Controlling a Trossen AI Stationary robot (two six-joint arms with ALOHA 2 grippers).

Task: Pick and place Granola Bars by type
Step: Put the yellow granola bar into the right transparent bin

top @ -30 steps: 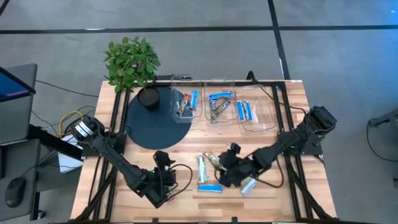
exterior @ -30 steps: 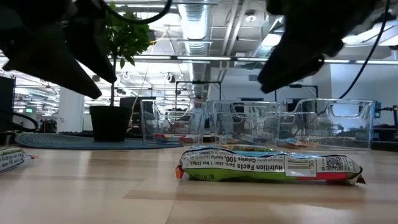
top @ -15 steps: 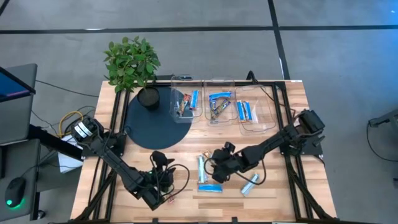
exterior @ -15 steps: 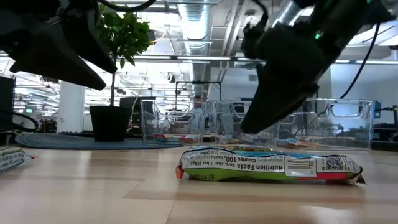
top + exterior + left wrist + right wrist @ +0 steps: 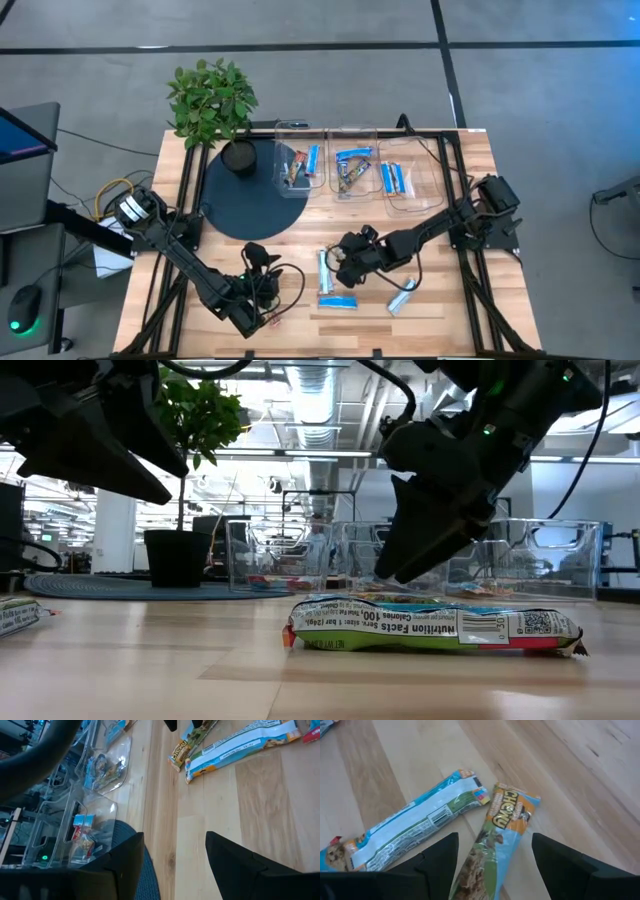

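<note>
Four loose granola bars [image 5: 324, 271] lay on the table [image 5: 460, 310] at lower centre of the high view: one silvery-white with long axis vertical, a brown-orange one [image 5: 497, 840] just beside it on a diagonal, a blue one [image 5: 337, 302] horizontal below, another pale one [image 5: 401, 297] tilted at lower right. Three clear tubs [image 5: 346, 170] at upper centre held more bars. Right pincer [image 5: 343, 262] hovered over the brown-orange bar, fingers apart, holding nothing, arm stretched low from the right. Left pincer [image 5: 262, 262] sat lower left, fingers apart, empty.
</note>
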